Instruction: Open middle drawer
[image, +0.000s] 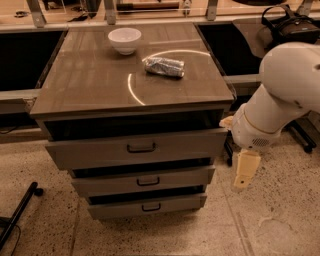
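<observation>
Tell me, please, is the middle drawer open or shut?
Apparently shut: the middle drawer is not pulled forward. The tool hangs to its right, apart.

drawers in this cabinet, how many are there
3, stacked under the tabletop: the top drawer, widest; the middle drawer below it; the bottom drawer, narrowest, lowest. The gripper hangs right of the middle drawer.

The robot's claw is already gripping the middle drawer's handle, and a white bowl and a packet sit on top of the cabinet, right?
No. The gripper hangs beside the right side of the cabinet, apart from the middle drawer and its handle, as the camera view shows. The white bowl and packet do sit on top.
</observation>
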